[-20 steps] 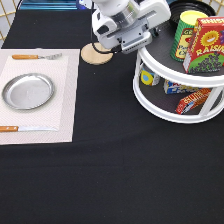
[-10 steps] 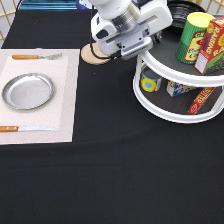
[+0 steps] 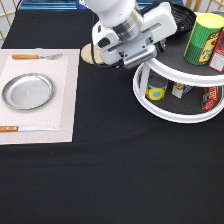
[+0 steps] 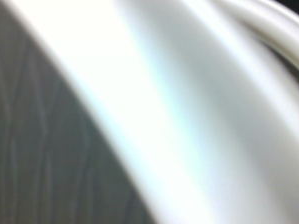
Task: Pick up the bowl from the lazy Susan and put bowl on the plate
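Observation:
The black bowl (image 3: 183, 18) lies on the top tier of the white two-tier lazy Susan (image 3: 172, 116), at the exterior view's upper right. My gripper (image 3: 150, 46) hangs over the turntable's left edge, right beside the bowl, and its white hand hides the bowl's left part. The silver plate (image 3: 27, 91) sits empty on a placemat at the exterior view's left. The wrist view shows only a white rim of the lazy Susan (image 4: 168, 115) from very close, next to a dark grey surface.
A green and yellow can (image 3: 204, 37) and a red box (image 3: 219, 50) stand on the top tier; small cans and packets (image 3: 156, 91) fill the lower tier. A wood coaster (image 3: 88, 54) lies left of my hand. A fork (image 3: 37, 56) and knife (image 3: 25, 128) flank the plate on the placemat (image 3: 65, 100).
The can and the red box on the top tier have shifted to the right, as the turntable turned. My hand has moved level toward the exterior camera over the turntable's edge.

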Motion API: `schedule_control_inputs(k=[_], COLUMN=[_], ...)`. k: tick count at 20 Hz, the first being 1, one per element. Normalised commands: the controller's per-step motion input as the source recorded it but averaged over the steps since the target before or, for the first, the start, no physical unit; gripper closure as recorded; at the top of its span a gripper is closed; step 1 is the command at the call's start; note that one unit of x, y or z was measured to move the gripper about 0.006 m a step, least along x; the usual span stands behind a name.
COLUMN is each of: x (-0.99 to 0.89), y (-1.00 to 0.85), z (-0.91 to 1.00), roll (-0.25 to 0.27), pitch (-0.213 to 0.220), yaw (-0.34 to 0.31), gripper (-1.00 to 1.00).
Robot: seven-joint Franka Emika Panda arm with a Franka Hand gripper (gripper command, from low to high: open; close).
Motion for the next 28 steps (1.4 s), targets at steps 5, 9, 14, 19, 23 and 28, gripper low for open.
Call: schedule_control_inputs(k=[5, 9, 14, 19, 23, 28], x=[0.35, -0.13, -0.28, -0.49, -0.88, -1.00], y=[-0.04, -0.22, -0.06, 0.00, -0.04, -0.02], z=[0.07, 0.56, 0.97, 0.89, 0.47, 0.10], roll=[0.000, -0.025, -0.048, -0.096, -0.103, -0.085], pitch=[-0.061, -0.128, -0.129, -0.132, -0.091, -0.120], yaw=[0.093, 0.033, 0.001, -0.018, -0.017, 0.000], gripper=[-1.00, -1.00, -1.00, -1.00, -1.00, -1.00])
